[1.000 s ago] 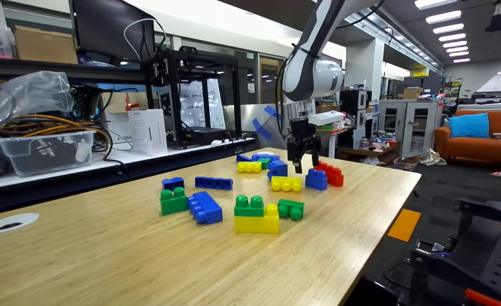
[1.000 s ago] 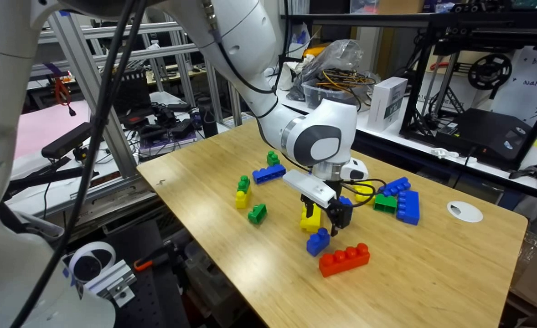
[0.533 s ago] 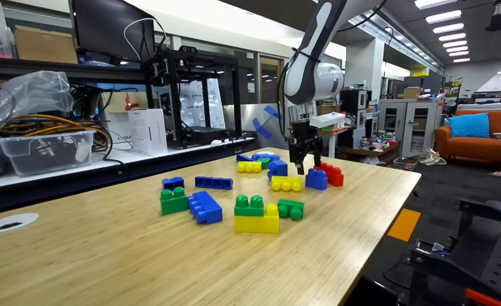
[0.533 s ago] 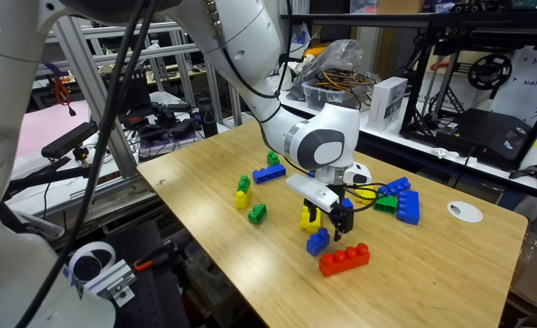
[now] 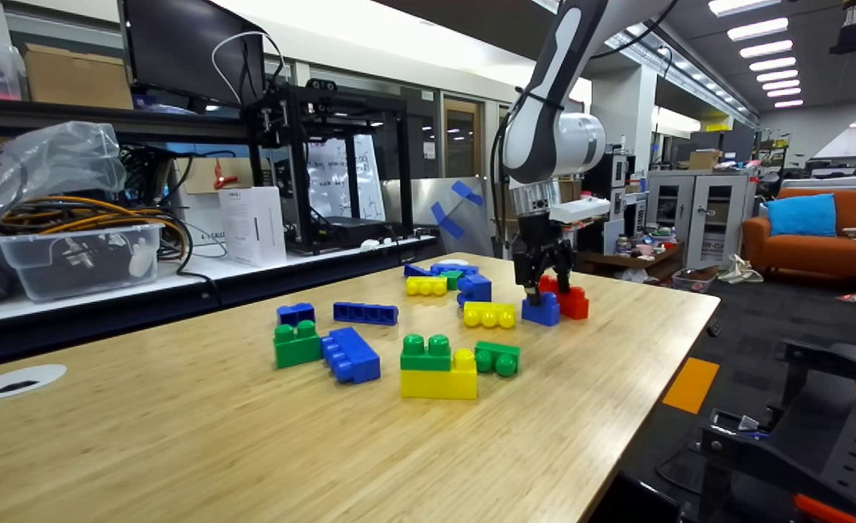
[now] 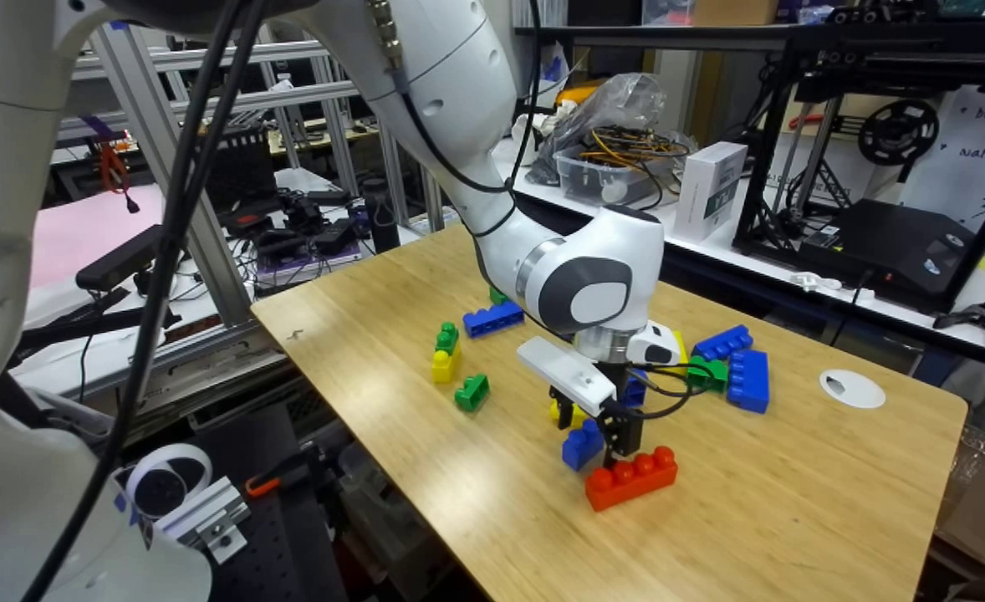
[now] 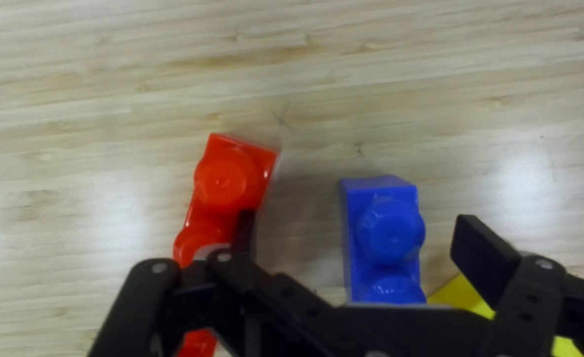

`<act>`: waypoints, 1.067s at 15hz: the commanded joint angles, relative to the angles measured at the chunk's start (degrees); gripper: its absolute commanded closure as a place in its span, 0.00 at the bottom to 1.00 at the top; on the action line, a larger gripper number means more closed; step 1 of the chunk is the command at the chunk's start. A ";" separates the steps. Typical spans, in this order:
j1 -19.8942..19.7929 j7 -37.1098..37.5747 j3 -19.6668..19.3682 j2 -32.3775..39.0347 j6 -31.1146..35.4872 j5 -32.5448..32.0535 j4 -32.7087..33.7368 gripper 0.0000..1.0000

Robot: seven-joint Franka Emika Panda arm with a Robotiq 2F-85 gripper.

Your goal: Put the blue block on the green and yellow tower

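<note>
The blue block (image 5: 540, 314) stands upright on the table, studs up, in both exterior views (image 6: 581, 447). It also shows in the wrist view (image 7: 386, 238), its lower part hidden by the gripper. My gripper (image 7: 359, 238) is open and low over the block, one finger on each side with a gap to it. In the exterior views the gripper (image 5: 548, 292) is right at the block's top. The green and yellow tower (image 5: 439, 381) stands nearer that camera, a green brick on part of a yellow one. It also shows in an exterior view (image 6: 444, 361).
A red brick (image 6: 631, 480) lies close beside the block; a finger is at its side in the wrist view (image 7: 225, 183). A yellow brick (image 5: 489, 314) lies close on the other side. A small green brick (image 5: 498, 357) lies beside the tower. Several other bricks lie farther off.
My gripper has moved over to the blue block and down, so its fingers now flank it. The red brick appears to have shifted very slightly. The block and tower have not moved.
</note>
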 commanded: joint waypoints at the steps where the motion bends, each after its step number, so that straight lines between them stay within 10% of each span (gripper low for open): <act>1: -2.37 -2.13 1.83 -2.69 1.82 1.03 -3.39 0.26; 10: -2.61 -2.59 2.17 -3.87 2.74 0.75 -5.13 0.90; 16: -2.37 -1.96 2.10 -5.66 3.16 0.92 -6.37 0.93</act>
